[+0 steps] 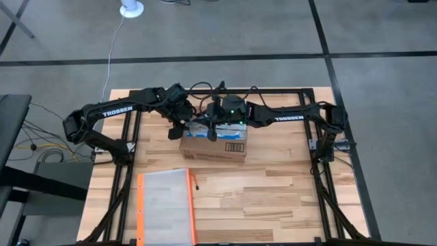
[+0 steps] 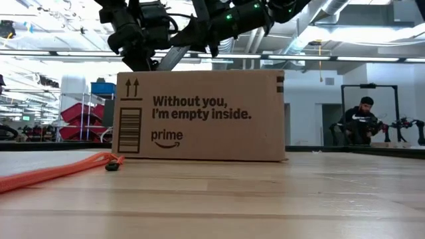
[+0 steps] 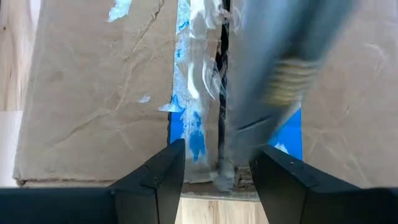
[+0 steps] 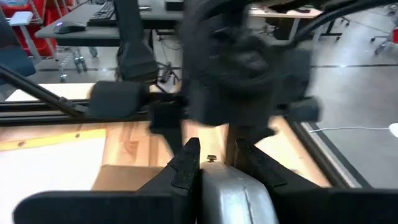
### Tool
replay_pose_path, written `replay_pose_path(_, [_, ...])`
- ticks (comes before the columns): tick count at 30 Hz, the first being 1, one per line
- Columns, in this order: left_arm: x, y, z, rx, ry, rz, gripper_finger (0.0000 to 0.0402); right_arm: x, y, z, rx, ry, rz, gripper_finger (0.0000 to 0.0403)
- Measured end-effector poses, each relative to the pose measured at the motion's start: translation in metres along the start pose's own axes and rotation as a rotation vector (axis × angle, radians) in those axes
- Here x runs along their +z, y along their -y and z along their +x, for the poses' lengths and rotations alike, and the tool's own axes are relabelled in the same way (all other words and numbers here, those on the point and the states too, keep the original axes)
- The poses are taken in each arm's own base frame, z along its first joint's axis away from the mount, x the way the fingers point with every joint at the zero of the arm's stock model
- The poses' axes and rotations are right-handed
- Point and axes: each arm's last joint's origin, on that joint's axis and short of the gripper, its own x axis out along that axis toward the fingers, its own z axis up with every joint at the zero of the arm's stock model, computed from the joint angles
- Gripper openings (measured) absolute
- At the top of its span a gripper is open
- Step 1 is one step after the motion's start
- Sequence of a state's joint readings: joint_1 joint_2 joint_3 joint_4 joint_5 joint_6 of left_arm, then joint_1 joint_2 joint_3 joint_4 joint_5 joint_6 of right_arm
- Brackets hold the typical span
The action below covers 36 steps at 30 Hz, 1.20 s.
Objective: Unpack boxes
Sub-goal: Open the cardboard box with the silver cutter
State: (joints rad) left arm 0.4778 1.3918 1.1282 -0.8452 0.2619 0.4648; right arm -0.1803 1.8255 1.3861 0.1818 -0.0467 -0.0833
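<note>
I have both arms over the brown corrugated cardboard shipping box [image 1: 215, 143], which sits near the middle of the pale wooden table [image 1: 273, 198], toward its back edge, its printed long side facing the low camera. The clear flat pouch with the orange edge [image 1: 166, 207] lies close in front of it, nearer the front left corner.

The left gripper [image 3: 216, 168] hovers just above the box top with its jaws apart, straddling the centre seam where the blue-and-white printed tape [image 3: 193, 134] is already torn and wrinkled. The right gripper [image 4: 214, 163] has its jaws clamped on a smooth grey metal tool [image 4: 236, 194]. In the left wrist view that tool comes down along the seam, its tip at the box edge between my left jaws.

I judge the step in hand to be slitting the tape so the flaps can open. To do it well I would keep the tool in the dark gap of the seam, at a shallow angle, and draw it steadily along the whole length without digging into whatever is inside. The box is light and unanchored, so I would use the left arm to press the top down near the seam. That should stop it from sliding or tipping.
</note>
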Motion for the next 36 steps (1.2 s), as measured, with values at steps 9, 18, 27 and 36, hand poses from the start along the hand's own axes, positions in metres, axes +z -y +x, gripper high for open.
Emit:
replay_pose_path(9, [0.0, 0.0, 0.0, 0.0, -0.001, 0.009, 0.0162, -0.002, -0.003, 0.0, 0.012, -0.034, 0.004, 0.0061])
replay_pose_path(18, [0.0, 0.0, 0.0, 0.002, -0.006, 0.009, 0.0162, -0.01, -0.002, 0.006, 0.012, -0.055, 0.007, 0.0061])
replay_pose_path(27, [-0.003, 0.001, 0.001, 0.008, -0.038, 0.024, 0.0162, -0.016, -0.005, 0.005, 0.024, -0.127, -0.011, 0.0061])
replay_pose_path(36, [-0.009, 0.002, 0.002, 0.013, -0.079, 0.022, 0.0162, -0.007, 0.006, -0.02, 0.013, -0.22, -0.03, 0.0061])
